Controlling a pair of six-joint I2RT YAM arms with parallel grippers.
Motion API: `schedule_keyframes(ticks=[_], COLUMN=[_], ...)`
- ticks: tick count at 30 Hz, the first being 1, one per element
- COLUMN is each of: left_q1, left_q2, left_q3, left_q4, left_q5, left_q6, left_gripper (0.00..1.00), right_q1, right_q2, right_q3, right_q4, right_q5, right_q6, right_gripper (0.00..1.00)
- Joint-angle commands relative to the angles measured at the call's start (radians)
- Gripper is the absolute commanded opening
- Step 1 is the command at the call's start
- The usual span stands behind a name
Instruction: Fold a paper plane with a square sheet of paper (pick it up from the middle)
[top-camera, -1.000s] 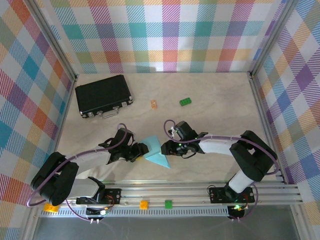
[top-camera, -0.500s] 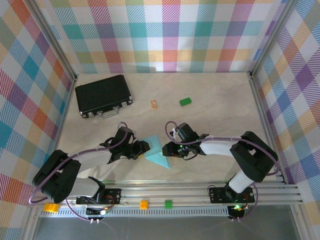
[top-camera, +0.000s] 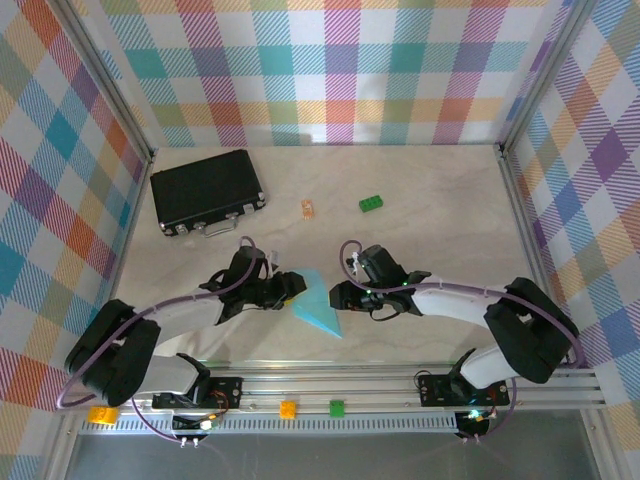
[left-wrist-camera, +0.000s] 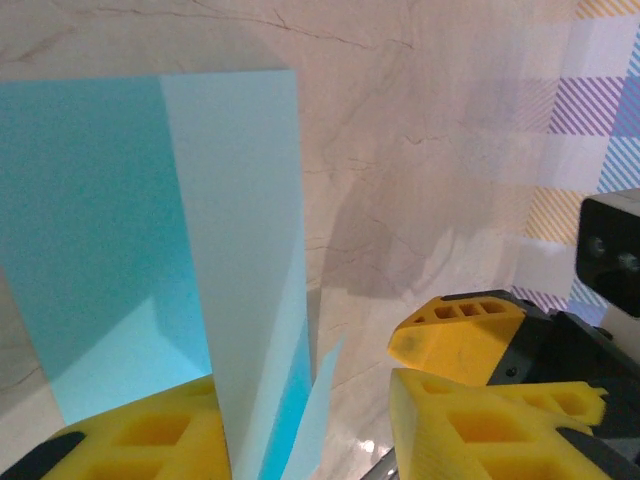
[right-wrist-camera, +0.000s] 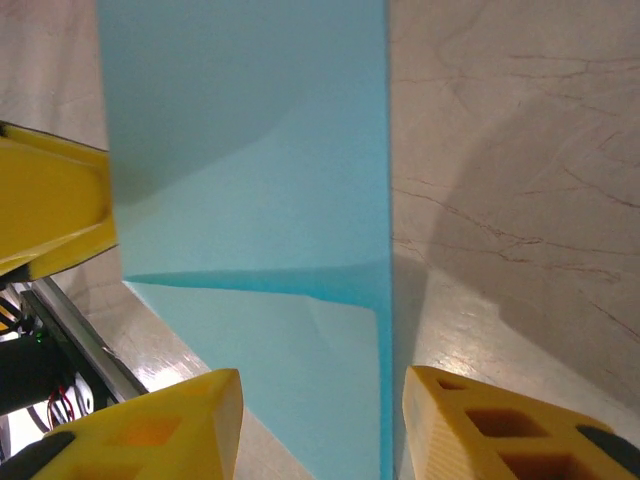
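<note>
— Two sets of fingers meet at the thin, partly folded light blue paper sheet (top-camera: 318, 303), which lies on the pale marbled bench (top-camera: 440, 220) near the arms: left fingers (top-camera: 290, 289) and right fingers (top-camera: 340, 297). What's the risk?
— Opposed pulls could tear it or skew the crease.
— Left wrist?
— Yellow fingers (left-wrist-camera: 140, 440) stand part open with a raised flap between them, unclamped. Closing off-line would crumple it.
— Right wrist?
— Fingers (right-wrist-camera: 500, 425) part open, straddling the sheet's folded edge. A push could slide it.
— Containers?
— One rectangular black hard case (top-camera: 207, 190), far left, closed, contents hidden. A small green brick (top-camera: 371, 204) lies loose on the bench.
</note>
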Motion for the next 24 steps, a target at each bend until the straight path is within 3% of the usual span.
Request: schedule_keyframes(ticks=[1, 7, 16, 21, 24], left_q1=[0.011, 0.011, 0.011, 0.010, 0.007], left_q2=[0.055, 0.102, 0.143, 0.110, 0.046], left_q3=[0.029, 0.038, 0.014, -0.041, -0.073], left_q4=[0.079, 0.108, 0.250, 0.360, 0.356], left_q5=[0.065, 0.079, 0.106, 0.037, -0.035], left_q6=[-0.012, -0.007, -0.054, -0.129, -0.146], left_gripper=[0.41, 0.32, 0.01, 0.00, 0.00], right_q1=[0.000, 0.001, 0.002, 0.001, 0.000], right_q2=[-0.031, -0.095, -0.247, -0.320, -0.340], right_q3=[-0.006, -0.033, -0.077, -0.114, -0.142], right_q4=[-0.039, -0.037, -0.096, -0.099, -0.071], right_q5=[0.030, 0.073, 0.201, 0.330, 0.326], right_q6=[-0.014, -0.041, -0.105, -0.009, -0.012], right_gripper=[0.47, 0.47, 0.50, 0.48, 0.46])
